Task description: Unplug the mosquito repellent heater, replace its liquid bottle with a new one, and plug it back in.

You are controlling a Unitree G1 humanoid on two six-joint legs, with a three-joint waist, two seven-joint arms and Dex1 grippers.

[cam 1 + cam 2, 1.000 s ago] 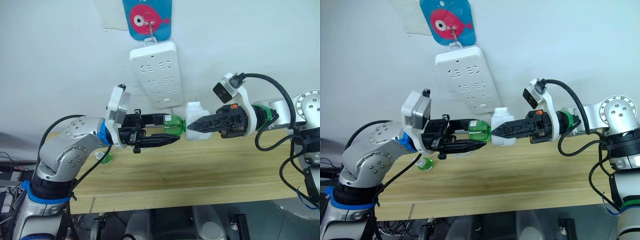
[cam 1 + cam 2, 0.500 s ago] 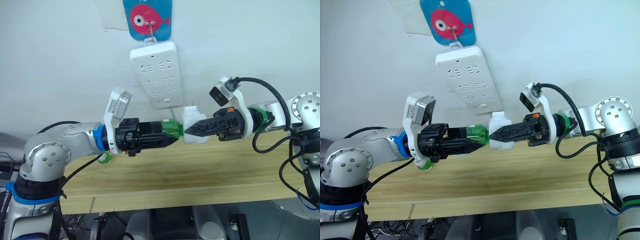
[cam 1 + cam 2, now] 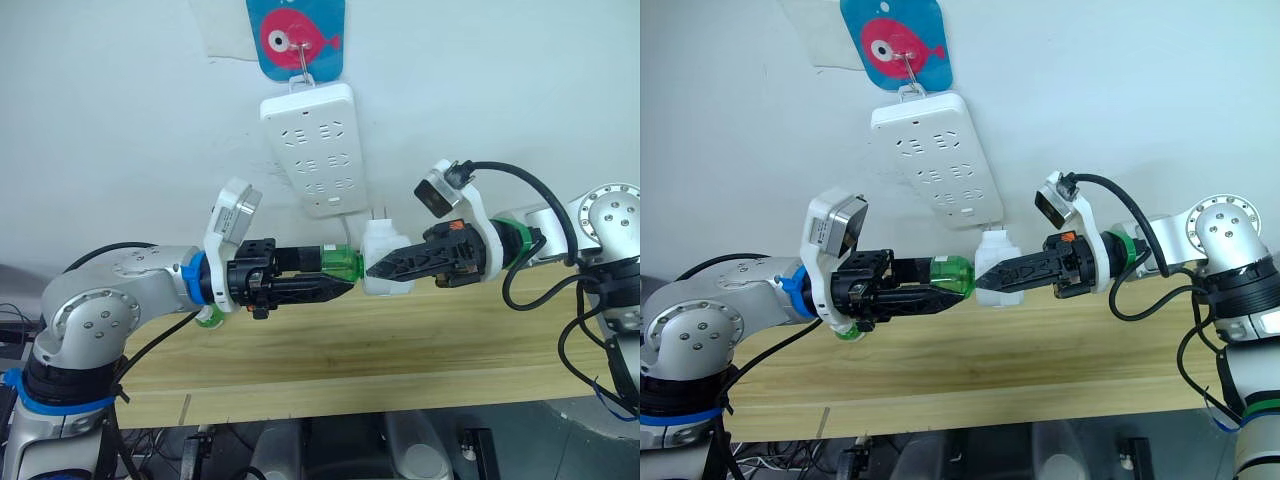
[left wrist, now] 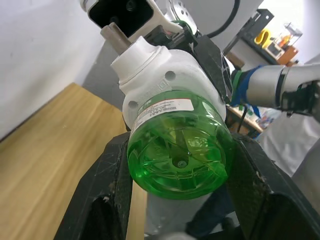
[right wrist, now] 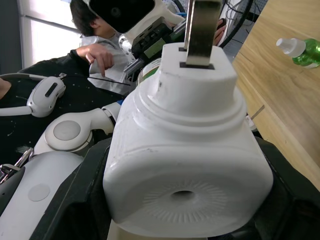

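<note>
Left eye view has the right gripper (image 3: 385, 268) clamped on the mosquito repellent heater (image 3: 383, 258), held above the wooden table (image 3: 400, 340), while the left gripper (image 3: 335, 276) grips the green bottle (image 3: 338, 264) at its base, likely for twisting.

**Count of things in front of me**

I see one heater (image 3: 386, 268), white, with two metal prongs. I count two green bottles: one bottle (image 3: 338, 264) is at the heater, and a second bottle (image 3: 208, 316) lies on the table (image 3: 400, 350). There is one table only. On the wall hangs one power strip (image 3: 314, 146), under one blue card with a fish (image 3: 296, 36). I have two grippers, my left gripper (image 3: 335, 277) and my right gripper (image 3: 378, 266). Two people are in the right wrist view.
</note>
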